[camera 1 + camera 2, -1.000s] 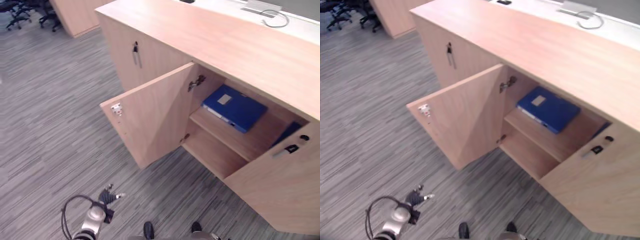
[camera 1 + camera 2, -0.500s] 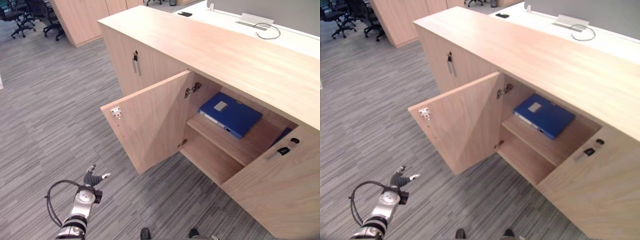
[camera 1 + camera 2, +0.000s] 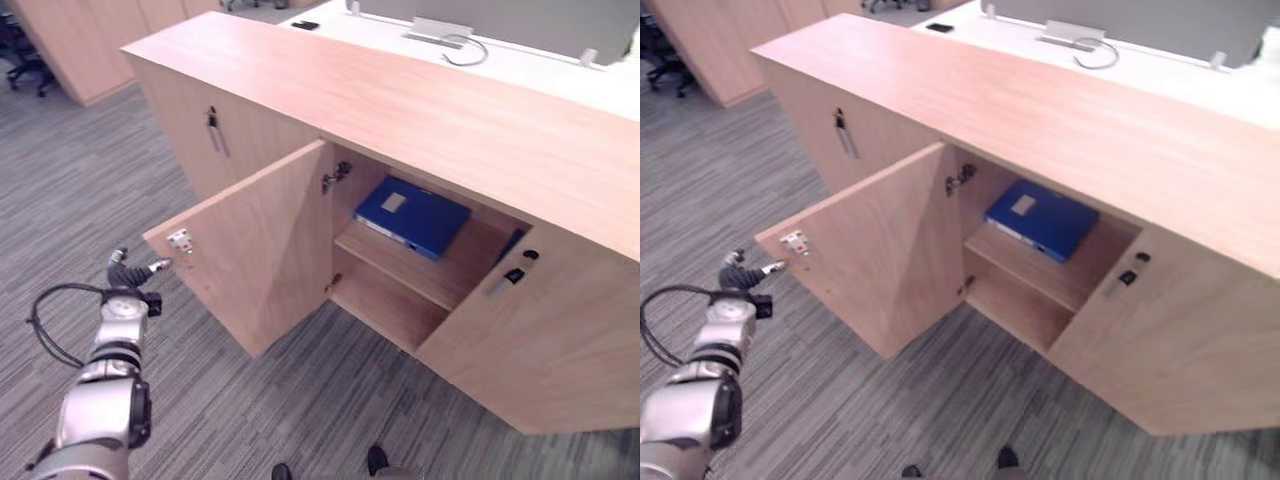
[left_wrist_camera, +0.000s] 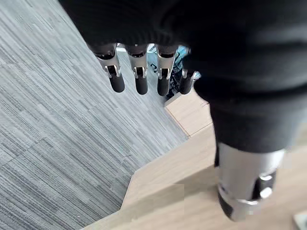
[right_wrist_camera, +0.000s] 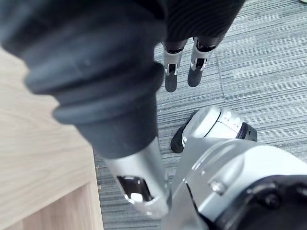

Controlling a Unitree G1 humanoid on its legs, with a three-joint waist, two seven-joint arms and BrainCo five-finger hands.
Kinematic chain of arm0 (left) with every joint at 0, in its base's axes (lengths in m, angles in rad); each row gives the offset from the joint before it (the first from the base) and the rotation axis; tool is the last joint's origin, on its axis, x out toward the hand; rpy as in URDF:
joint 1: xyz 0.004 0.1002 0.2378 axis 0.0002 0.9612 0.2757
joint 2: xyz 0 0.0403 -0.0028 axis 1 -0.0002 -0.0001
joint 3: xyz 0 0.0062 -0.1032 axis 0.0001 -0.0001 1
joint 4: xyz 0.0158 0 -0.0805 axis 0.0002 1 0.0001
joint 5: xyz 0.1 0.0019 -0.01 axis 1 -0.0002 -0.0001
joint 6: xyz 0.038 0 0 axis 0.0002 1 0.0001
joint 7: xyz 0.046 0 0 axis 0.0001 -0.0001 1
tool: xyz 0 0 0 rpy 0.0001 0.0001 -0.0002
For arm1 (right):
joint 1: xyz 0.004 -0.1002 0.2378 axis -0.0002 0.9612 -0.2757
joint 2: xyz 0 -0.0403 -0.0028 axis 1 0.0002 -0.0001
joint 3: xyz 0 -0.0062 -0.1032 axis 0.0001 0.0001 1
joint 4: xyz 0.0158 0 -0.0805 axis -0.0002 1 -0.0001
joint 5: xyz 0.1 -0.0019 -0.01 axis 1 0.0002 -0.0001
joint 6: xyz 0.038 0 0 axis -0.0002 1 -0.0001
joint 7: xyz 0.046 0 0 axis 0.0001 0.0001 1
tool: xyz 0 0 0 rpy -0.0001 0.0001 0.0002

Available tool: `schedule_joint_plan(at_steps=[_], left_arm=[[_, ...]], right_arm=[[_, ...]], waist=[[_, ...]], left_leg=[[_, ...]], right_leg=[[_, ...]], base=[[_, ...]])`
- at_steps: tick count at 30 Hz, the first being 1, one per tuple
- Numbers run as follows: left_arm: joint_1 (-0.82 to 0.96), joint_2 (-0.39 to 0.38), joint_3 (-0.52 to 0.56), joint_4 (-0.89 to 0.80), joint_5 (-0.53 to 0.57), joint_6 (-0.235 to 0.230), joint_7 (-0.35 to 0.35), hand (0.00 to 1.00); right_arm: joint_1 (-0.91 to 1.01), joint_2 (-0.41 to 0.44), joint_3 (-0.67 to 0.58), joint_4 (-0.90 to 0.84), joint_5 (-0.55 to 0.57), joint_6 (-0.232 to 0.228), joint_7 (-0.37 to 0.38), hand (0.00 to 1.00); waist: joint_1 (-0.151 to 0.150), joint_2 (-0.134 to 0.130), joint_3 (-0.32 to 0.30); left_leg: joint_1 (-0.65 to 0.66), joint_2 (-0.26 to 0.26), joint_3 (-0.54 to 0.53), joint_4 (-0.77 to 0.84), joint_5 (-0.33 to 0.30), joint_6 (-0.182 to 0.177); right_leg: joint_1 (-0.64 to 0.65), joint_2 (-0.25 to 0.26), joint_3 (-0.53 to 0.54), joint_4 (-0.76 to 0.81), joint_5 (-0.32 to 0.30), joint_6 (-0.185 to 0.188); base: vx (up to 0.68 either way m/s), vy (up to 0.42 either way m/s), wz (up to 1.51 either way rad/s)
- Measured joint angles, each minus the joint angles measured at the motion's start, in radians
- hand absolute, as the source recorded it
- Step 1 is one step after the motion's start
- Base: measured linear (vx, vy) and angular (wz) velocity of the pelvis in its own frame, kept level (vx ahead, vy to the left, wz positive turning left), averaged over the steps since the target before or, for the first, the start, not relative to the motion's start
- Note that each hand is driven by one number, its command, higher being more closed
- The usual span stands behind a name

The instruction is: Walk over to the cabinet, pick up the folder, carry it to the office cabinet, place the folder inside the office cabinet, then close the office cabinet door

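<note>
Grey striped carpet covers the floor around a long, low office cabinet in pale wood, its broad top bare. Behind it runs a white counter carrying a looped cable. Another pale wood unit stands far back on the left, with a dark office chair beside it.

The cabinet's left door is swung wide out over the carpet. The right door stands shut, flush with the cabinet front. Left of the open bay, a closed door carries a slim metal handle.

Inside the open bay a wooden shelf splits the space into an upper and a lower compartment. The blue folder lies flat on that shelf in the upper compartment, a pale label on its cover, well apart from both hands.

The left hand is raised at the left, just beside the free edge of the open door near its small metal latch plate. Whether it touches the door cannot be told. In its wrist view its fingers hang straight and slightly apart, holding nothing, with carpet and a wooden edge beyond them. The right hand's fingers point down over the carpet, straight and empty, beside a pale wood panel.

A dark lock fitting sits near the upper corner of the right door.
</note>
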Motion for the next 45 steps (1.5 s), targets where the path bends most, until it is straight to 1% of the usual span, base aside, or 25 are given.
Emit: schedule_joint_plan(at_steps=[1,4,6,9,11,13,17,19,22,23,28,31,32,33,34,36,37,38,39,40,42,43,44,45], left_arm=[[-0.024,0.043,0.0,0.02,-0.04,0.005,-0.013,0.0],[-0.095,0.121,-0.001,0.049,-0.085,0.011,-0.022,0.0],[-0.121,0.143,-0.007,0.056,-0.108,0.014,-0.031,0.0],[-0.156,0.147,-0.057,0.056,-0.107,0.016,-0.041,0.0],[-0.195,0.143,-0.147,0.055,-0.095,0.016,-0.043,0.0],[-0.214,0.13,-0.196,0.055,-0.077,0.019,-0.043,0.0],[-0.217,0.091,-0.255,0.054,-0.082,0.014,-0.052,0.0],[-0.217,0.077,-0.328,0.052,-0.087,0.007,-0.069,0.0],[-0.215,0.043,-0.408,0.01,-0.091,0.006,-0.089,0.0],[-0.213,0.035,-0.424,-0.005,-0.091,0.006,-0.091,0.0],[-0.122,-0.023,-0.565,-0.233,-0.014,-0.001,-0.092,0.0],[-0.058,-0.06,-0.618,-0.356,0.006,-0.008,-0.09,0.0],[-0.02,-0.065,-0.68,-0.438,0.006,-0.009,-0.085,0.0],[-0.006,-0.066,-0.711,-0.473,0.007,-0.01,-0.085,0.0],[0.021,-0.067,-0.781,-0.541,0.01,-0.018,-0.085,0.0],[0.044,-0.077,-0.875,-0.615,0.019,-0.037,-0.092,0.0],[0.049,-0.104,-0.931,-0.649,0.025,-0.045,-0.106,0.0],[0.058,-0.137,-0.966,-0.675,0.026,-0.048,-0.121,0.0],[0.062,-0.153,-0.983,-0.689,0.027,-0.048,-0.129,0.0],[0.075,-0.181,-1.021,-0.732,0.024,-0.048,-0.151,0.0],[0.099,-0.224,-1.111,-0.837,-0.026,-0.084,-0.226,0.0],[0.108,-0.243,-1.137,-0.864,-0.043,-0.099,-0.248,0.0],[0.121,-0.275,-1.166,-0.895,-0.072,-0.119,-0.277,0.0],[0.132,-0.333,-1.197,-0.915,-0.101,-0.137,-0.305,0.0]], right_arm=[[0.011,-0.003,0.024,-0.021,-0.003,-0.002,0.005,0.0],[0.031,-0.011,0.028,-0.037,-0.022,-0.005,0.016,0.0],[0.059,-0.011,0.028,-0.046,-0.039,-0.007,0.021,0.0],[0.102,-0.01,0.037,-0.056,-0.039,-0.009,0.037,0.0],[0.111,-0.01,0.064,-0.056,-0.041,-0.009,0.045,0.0],[0.11,-0.01,0.065,-0.06,-0.042,-0.01,0.047,0.0],[0.107,-0.011,0.076,-0.065,-0.042,-0.013,0.051,0.0],[0.097,-0.013,0.119,-0.074,-0.042,-0.014,0.053,0.0],[0.081,-0.017,0.191,-0.1,-0.042,-0.018,0.054,0.0],[0.078,-0.017,0.199,-0.102,-0.042,-0.021,0.054,0.0],[0.065,-0.055,0.3,-0.101,-0.083,-0.022,0.051,0.0],[0.06,-0.064,0.31,-0.098,-0.107,-0.021,0.041,0.0],[0.055,-0.07,0.317,-0.089,-0.117,-0.02,0.037,0.0],[0.054,-0.074,0.328,-0.084,-0.116,-0.02,0.034,0.0],[0.049,-0.075,0.332,-0.07,-0.117,-0.019,0.028,0.0],[0.045,-0.076,0.332,-0.053,-0.12,-0.018,0.022,0.0],[0.043,-0.076,0.33,-0.045,-0.135,-0.017,0.02,0.0],[0.032,-0.076,0.33,-0.032,-0.157,-0.015,0.017,0.0],[0.028,-0.076,0.33,-0.025,-0.16,-0.013,0.017,0.0],[0.027,-0.076,0.329,-0.021,-0.162,-0.008,0.014,0.0],[0.021,-0.076,0.326,-0.014,-0.185,0.0,0.006,0.0],[0.018,-0.076,0.326,-0.009,-0.194,0.0,0.005,0.0],[0.012,-0.076,0.326,-0.001,-0.196,0.001,0.005,0.0],[0.004,-0.076,0.325,0.006,-0.199,0.002,0.004,0.0]], waist=[[0.0,-0.004,0.002],[0.002,-0.02,0.014],[0.005,-0.028,0.019],[0.007,-0.031,0.021],[0.004,-0.04,0.025],[0.003,-0.043,0.026],[0.005,-0.046,0.026],[0.003,-0.047,0.027],[0.003,-0.049,0.027],[0.004,-0.049,0.027],[0.005,-0.066,0.021],[0.009,-0.072,0.013],[0.009,-0.077,0.007],[0.009,-0.078,0.005],[0.012,-0.081,-0.004],[0.012,-0.086,-0.017],[0.011,-0.09,-0.023],[0.004,-0.092,-0.03],[-0.002,-0.093,-0.035],[-0.014,-0.094,-0.045],[-0.031,-0.092,-0.064],[-0.035,-0.091,-0.07],[-0.042,-0.09,-0.073],[-0.051,-0.09,-0.073]], left_leg=[[-0.022,0.003,0.027,0.002,0.0,0.0],[-0.083,0.004,0.066,0.017,0.001,0.0],[-0.1,0.004,0.079,0.02,0.003,0.001],[-0.114,0.003,0.08,0.019,0.009,0.002],[-0.114,0.0,0.081,0.015,0.017,0.003],[-0.114,-0.006,0.079,0.003,0.027,0.005],[-0.114,-0.018,0.065,0.0,0.037,0.014],[-0.114,-0.027,0.048,0.0,0.043,0.019],[-0.116,-0.04,0.02,-0.001,0.053,0.03],[-0.118,-0.043,0.012,-0.001,0.054,0.031],[-0.12,-0.067,-0.06,-0.003,0.069,0.048],[-0.12,-0.085,-0.081,-0.006,0.075,0.056],[-0.12,-0.096,-0.089,-0.006,0.076,0.057],[-0.12,-0.1,-0.093,-0.006,0.077,0.059],[-0.12,-0.108,-0.097,-0.007,0.079,0.063],[-0.118,-0.118,-0.101,-0.007,0.08,0.065],[-0.115,-0.125,-0.102,-0.007,0.08,0.069],[-0.112,-0.131,-0.102,-0.008,0.08,0.071],[-0.112,-0.133,-0.101,-0.008,0.08,0.071],[-0.111,-0.136,-0.098,-0.008,0.079,0.073],[-0.109,-0.136,-0.089,-0.008,0.076,0.077],[-0.108,-0.135,-0.087,-0.008,0.074,0.078],[-0.102,-0.133,-0.082,-0.008,0.072,0.078],[-0.09,-0.131,-0.075,-0.008,0.066,0.073]], right_leg=[[-0.032,0.006,0.026,0.0,0.013,-0.001],[-0.104,0.011,0.068,-0.008,0.046,0.003],[-0.12,0.01,0.077,-0.023,0.062,0.004],[-0.133,0.008,0.077,-0.024,0.069,0.006],[-0.135,0.003,0.076,-0.022,0.075,0.006],[-0.137,-0.004,0.074,-0.022,0.077,0.008],[-0.132,-0.013,0.062,-0.021,0.079,0.01],[-0.125,-0.023,0.048,-0.02,0.079,0.012],[-0.111,-0.04,0.019,-0.023,0.081,0.017],[-0.108,-0.043,0.013,-0.024,0.08,0.018],[-0.076,-0.078,-0.053,-0.024,0.072,0.034],[-0.063,-0.099,-0.073,-0.024,0.072,0.046],[-0.058,-0.109,-0.083,-0.023,0.072,0.053],[-0.056,-0.114,-0.087,-0.022,0.072,0.054],[-0.056,-0.123,-0.09,-0.019,0.07,0.058],[-0.055,-0.134,-0.092,-0.015,0.064,0.066],[-0.053,-0.141,-0.092,-0.014,0.062,0.068],[-0.049,-0.147,-0.091,-0.015,0.06,0.071],[-0.049,-0.148,-0.09,-0.016,0.059,0.07],[-0.049,-0.151,-0.089,-0.017,0.059,0.069],[-0.049,-0.151,-0.087,-0.023,0.059,0.068],[-0.047,-0.15,-0.086,-0.027,0.061,0.065],[-0.042,-0.147,-0.082,-0.031,0.065,0.06],[-0.034,-0.142,-0.073,-0.032,0.068,0.056]], base=[[-0.07,-0.012,-0.64],[-0.06,-0.007,-0.44],[-0.05,0.006,-0.19],[-0.04,0.004,0.0],[-0.05,0.01,0.02],[-0.06,0.026,0.06],[-0.04,0.024,0.13],[-0.03,0.044,0.19],[-0.03,0.053,0.28],[-0.04,0.054,0.43],[-0.02,0.061,0.42],[-0.02,0.082,0.31],[-0.02,0.075,0.21],[-0.02,0.06,0.21],[-0.03,0.079,0.14],[-0.04,0.095,0.09],[-0.05,0.091,0.03],[-0.04,0.075,0.0],[-0.03,0.066,-0.05],[-0.01,0.055,-0.09],[0.0,0.046,-0.12],[0.02,0.021,-0.13],[0.03,0.022,-0.19],[0.05,0.024,-0.33]])
